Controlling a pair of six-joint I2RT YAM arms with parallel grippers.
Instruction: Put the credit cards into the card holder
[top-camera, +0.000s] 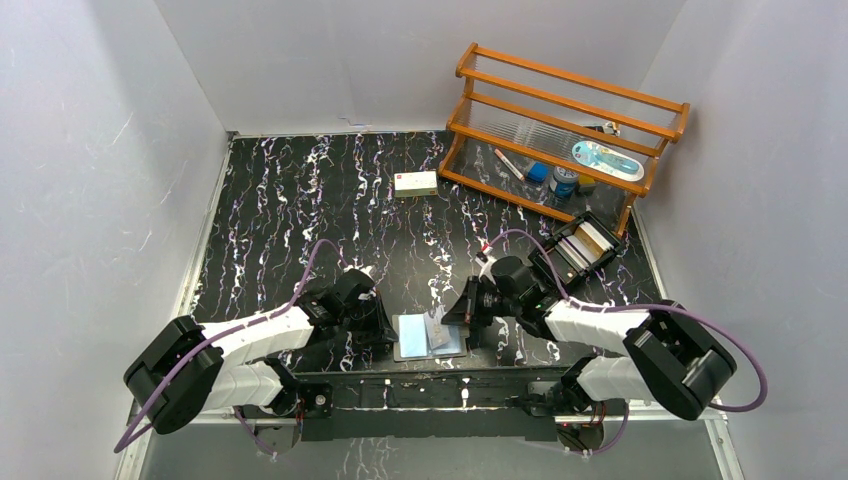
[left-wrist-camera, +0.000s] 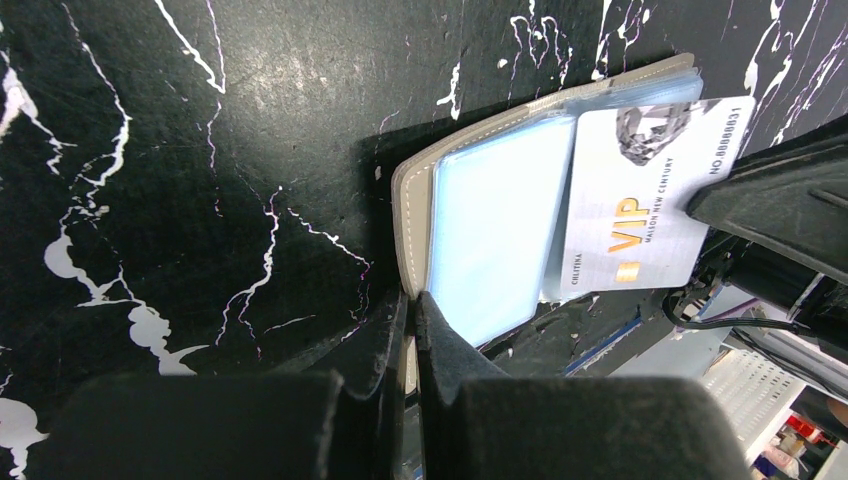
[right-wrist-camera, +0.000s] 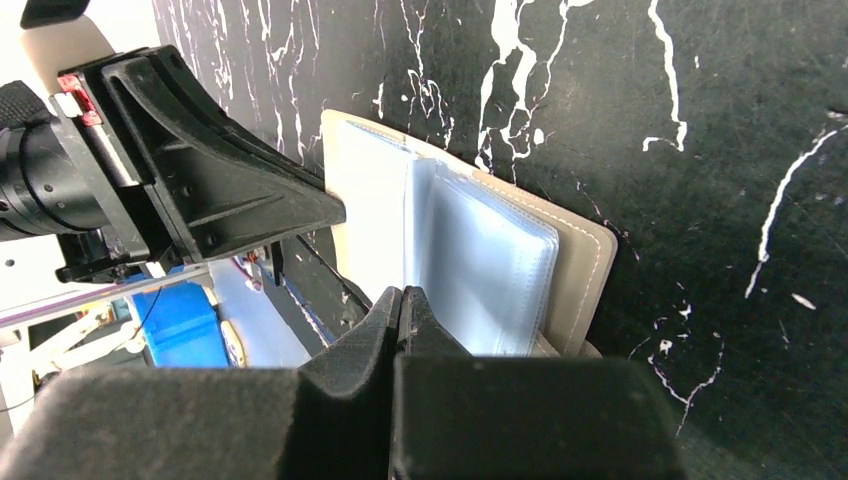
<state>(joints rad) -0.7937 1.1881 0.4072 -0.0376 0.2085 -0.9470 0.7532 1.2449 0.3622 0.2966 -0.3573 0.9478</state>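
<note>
The card holder (top-camera: 412, 338) lies open near the table's front edge, taupe cover down and light blue sleeves up. My left gripper (top-camera: 385, 325) is shut on its left cover edge (left-wrist-camera: 413, 215), and the cover shows between the fingers (left-wrist-camera: 440, 350). My right gripper (top-camera: 462, 318) is shut on a pale grey credit card (left-wrist-camera: 640, 200) printed "VIP". It holds the card by its right end, slanted over the right-hand sleeves (left-wrist-camera: 495, 230). In the right wrist view my shut right gripper (right-wrist-camera: 402, 298) is at the sleeves (right-wrist-camera: 480, 270), and the card itself is not clear there.
A black open-topped tray (top-camera: 556, 262) with more cards stands behind the right arm. A wooden rack (top-camera: 565, 120) with small items is at the back right. A white box with a red mark (top-camera: 415, 183) lies at mid-back. Grey walls enclose the table.
</note>
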